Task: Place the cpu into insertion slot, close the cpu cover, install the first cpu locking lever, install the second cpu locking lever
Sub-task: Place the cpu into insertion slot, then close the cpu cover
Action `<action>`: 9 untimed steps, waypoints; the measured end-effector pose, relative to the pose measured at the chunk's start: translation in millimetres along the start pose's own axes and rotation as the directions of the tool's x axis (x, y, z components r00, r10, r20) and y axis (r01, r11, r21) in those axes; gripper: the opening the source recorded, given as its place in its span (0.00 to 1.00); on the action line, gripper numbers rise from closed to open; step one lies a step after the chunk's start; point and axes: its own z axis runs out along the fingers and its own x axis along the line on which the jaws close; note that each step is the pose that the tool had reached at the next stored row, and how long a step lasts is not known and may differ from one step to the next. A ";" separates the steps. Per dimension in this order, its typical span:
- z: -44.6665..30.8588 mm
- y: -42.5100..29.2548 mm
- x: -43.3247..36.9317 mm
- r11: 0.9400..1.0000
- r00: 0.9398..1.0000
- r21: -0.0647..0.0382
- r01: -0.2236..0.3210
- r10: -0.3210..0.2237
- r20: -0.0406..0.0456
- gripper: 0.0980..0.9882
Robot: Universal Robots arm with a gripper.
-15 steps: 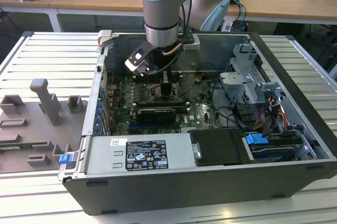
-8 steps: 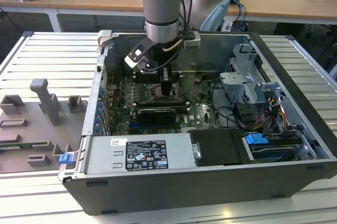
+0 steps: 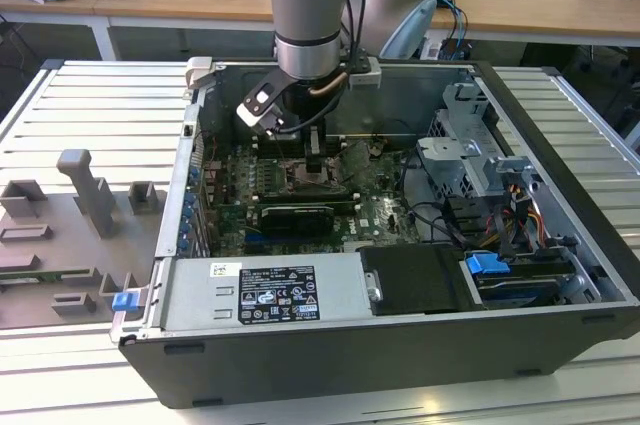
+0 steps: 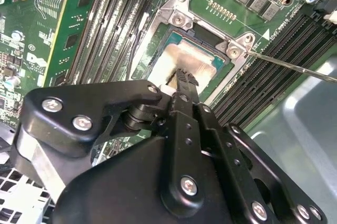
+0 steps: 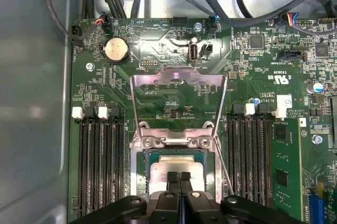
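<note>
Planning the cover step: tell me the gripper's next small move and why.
Probably lift the gripper straight up: the cpu is already seated, the cover stands open, and the shut fingertips sit right over the cpu, in the cover's path.

- The cpu [image 5: 174, 165] is a small flat square chip with a pale silvery-beige top; it lies flat inside the slot, top side up, its near edge hidden in both wrist views [image 4: 181, 55]
- The slot [image 5: 145, 156] is a square socket with a dark greenish rim on the green board, between two banks of long black memory sockets, just above the centre of the exterior view
- The cpu cover [image 5: 179, 78] is a thin silvery frame, hinged at one slot edge and swung open away from the chip; the board shows through its window
- A thin wire locking lever [image 4: 295, 69] sticks out from a slot corner, unlatched
</note>
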 end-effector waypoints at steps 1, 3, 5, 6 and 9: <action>-0.3 0.0 0.0 1.000 1.000 0.000 0.000 0.000 0.000 0.01; -1.2 0.1 0.0 1.000 1.000 0.000 0.000 0.000 0.000 0.01; -1.8 0.2 0.0 1.000 1.000 0.000 0.000 0.000 0.000 0.01; -2.1 0.2 0.0 1.000 1.000 0.000 0.000 0.000 0.000 0.01; -4.7 0.4 0.0 1.000 1.000 0.000 0.000 0.000 0.000 0.01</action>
